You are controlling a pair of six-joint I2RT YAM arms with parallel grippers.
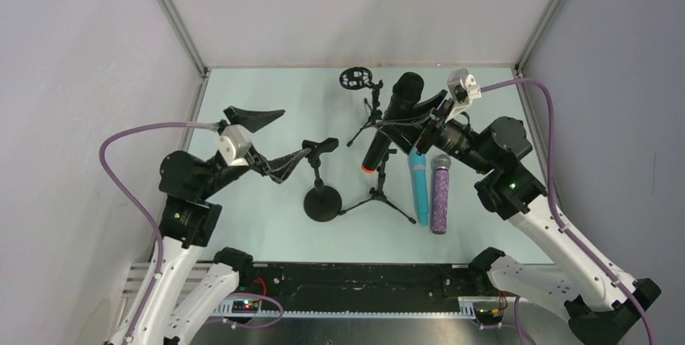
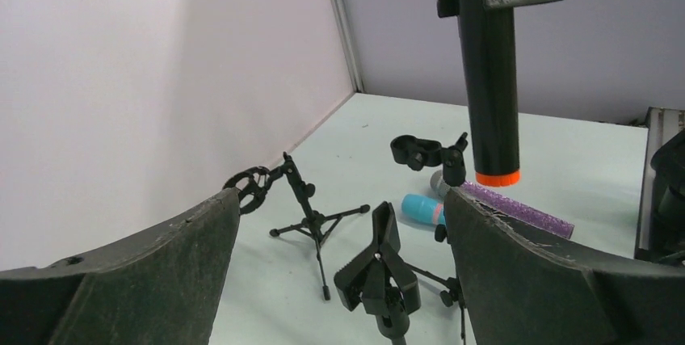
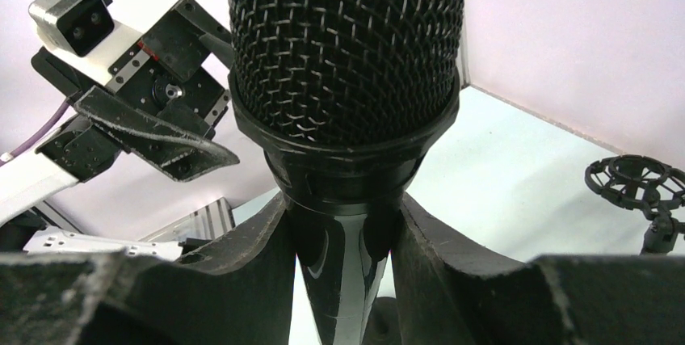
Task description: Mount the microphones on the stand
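Observation:
My right gripper is shut on the black microphone just below its mesh head. It holds the microphone off the table, with the orange-red end pointing down over the middle tripod stand and hanging close beside that stand's clamp. The cyan-blue microphone and the glittery purple microphone lie side by side on the table right of that stand. My left gripper is open and empty, its jaws wide apart near the clip of the round-base stand.
A second tripod stand with a ring shock mount stands at the back; the ring also shows in the right wrist view. Enclosure walls close in on three sides. The arm bases sit at the near edge.

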